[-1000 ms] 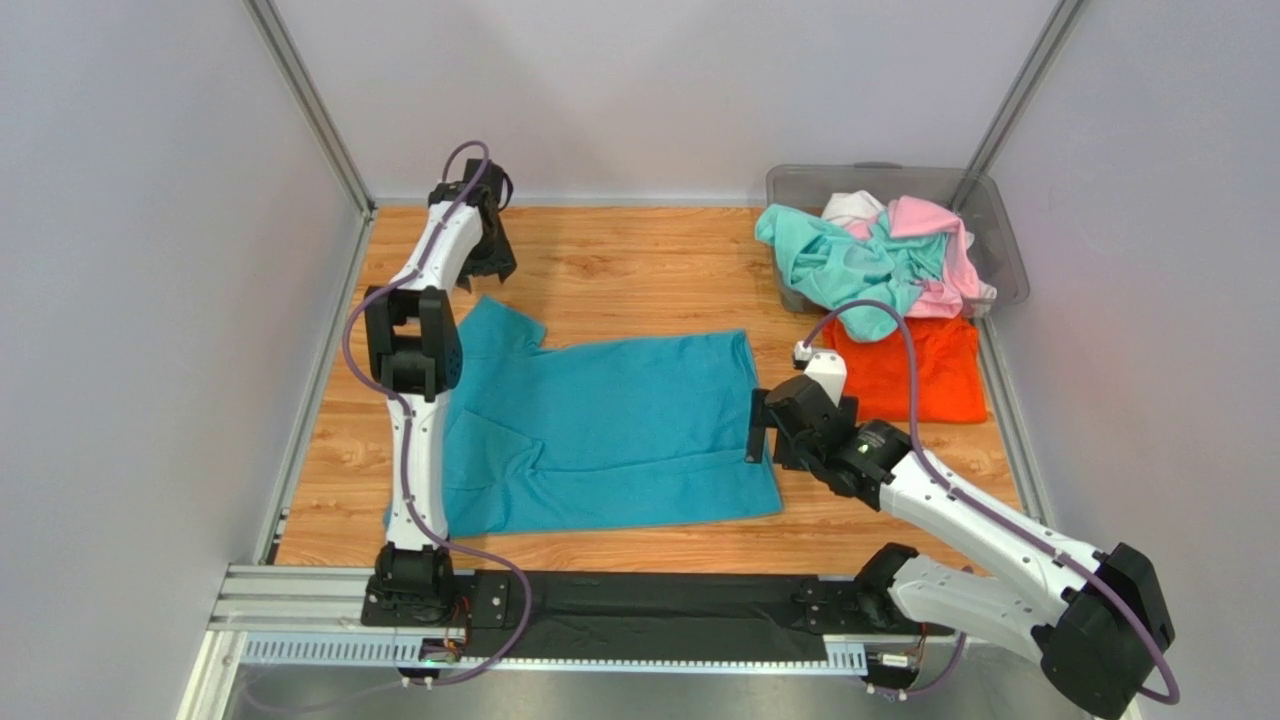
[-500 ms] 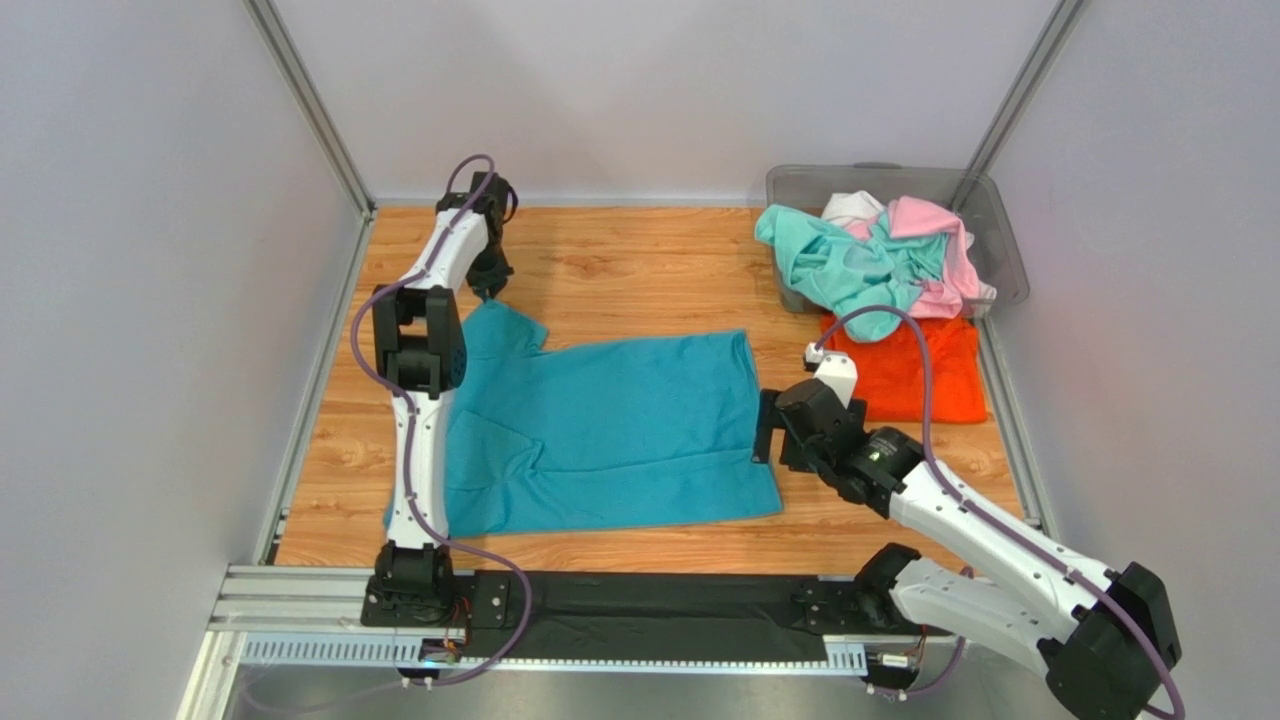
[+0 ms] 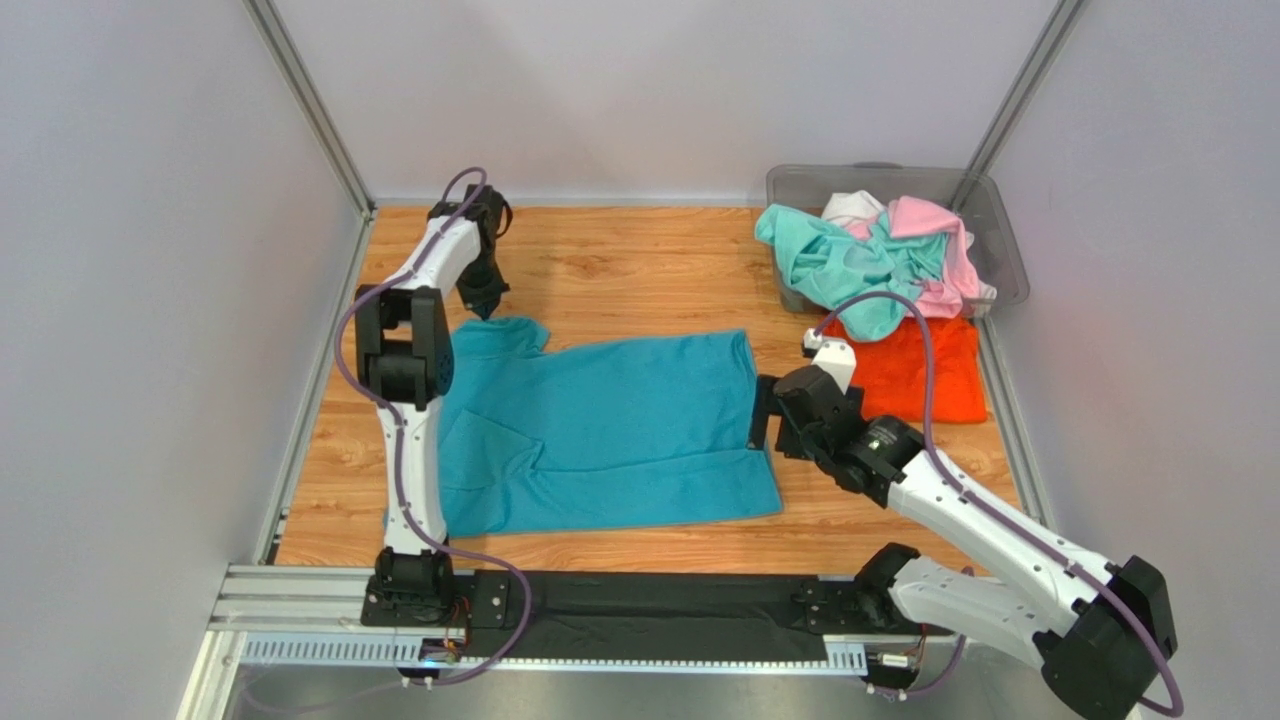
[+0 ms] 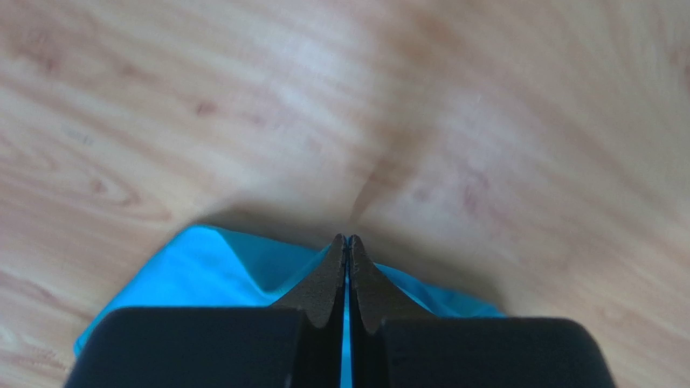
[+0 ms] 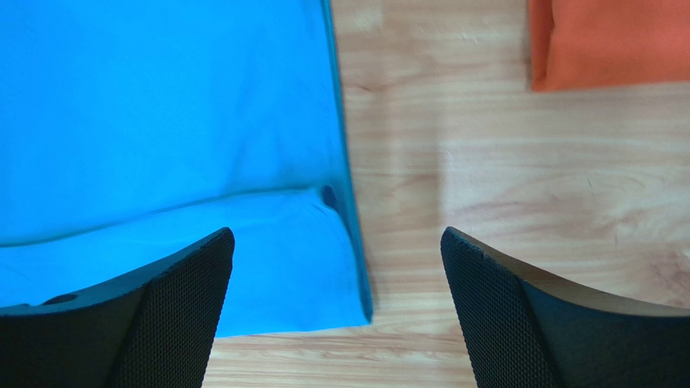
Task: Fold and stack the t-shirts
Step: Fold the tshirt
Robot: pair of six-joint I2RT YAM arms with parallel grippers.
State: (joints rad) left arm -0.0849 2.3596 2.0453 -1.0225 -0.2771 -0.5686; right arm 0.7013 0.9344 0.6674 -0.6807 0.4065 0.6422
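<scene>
Teal-blue t-shirt lies flat on the wooden desk with its near side folded in, between the two hands. The left hand has its fingers pressed together on the tip of the shirt's far sleeve. A thin line of teal shows between them, and the cloth peaks up under the tips. The right hand hangs over the shirt's hem edge with its fingers wide apart, holding nothing. Just past its outer side the orange t-shirt lies flat on the desk. Farther beyond, the mint-green t-shirt, pink t-shirt and white t-shirt are heaped in the grey bin, the mint-green one spilling over its rim.
</scene>
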